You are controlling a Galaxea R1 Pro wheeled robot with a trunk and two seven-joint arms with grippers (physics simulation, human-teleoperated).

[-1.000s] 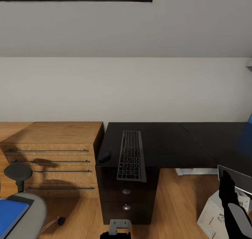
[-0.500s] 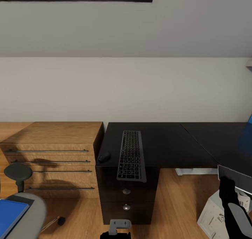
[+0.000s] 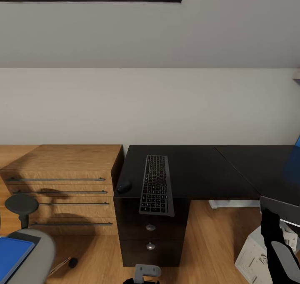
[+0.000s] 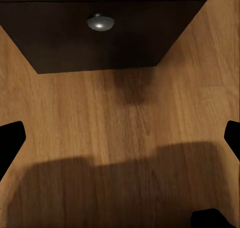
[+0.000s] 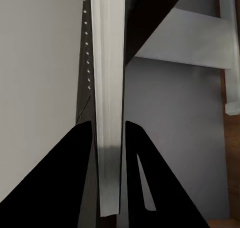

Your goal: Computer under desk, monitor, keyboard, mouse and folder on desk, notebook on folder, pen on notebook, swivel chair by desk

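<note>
At the far left we see the swivel chair (image 3: 29,250) on the wooden floor (image 3: 208,242), its black armrest pad raised and the blue folder (image 3: 12,255) lying flat on the grey seat. Behind it stands a wooden dresser (image 3: 62,180) with long bar handles, flush against the left end of the desk (image 3: 196,171).

On the desk's glossy black top, the mouse (image 3: 124,187) sits at the front left corner, just beside the keyboard (image 3: 156,185) — the keyboard runs front to back, its near end overhanging the front edge above the drawers with round silver knobs.

Our left gripper (image 4: 120,138) hangs low before those drawers, fingers spread wide and holding nothing, with bare floor between them.

Further right, under the desk's other wing, the light grey computer (image 3: 254,259) stands on the floor. Our right gripper (image 5: 107,158) is pinched on the thin edge of the notebook (image 5: 107,87) — in the head view the notebook sits at the desk's front edge at the right.
</note>
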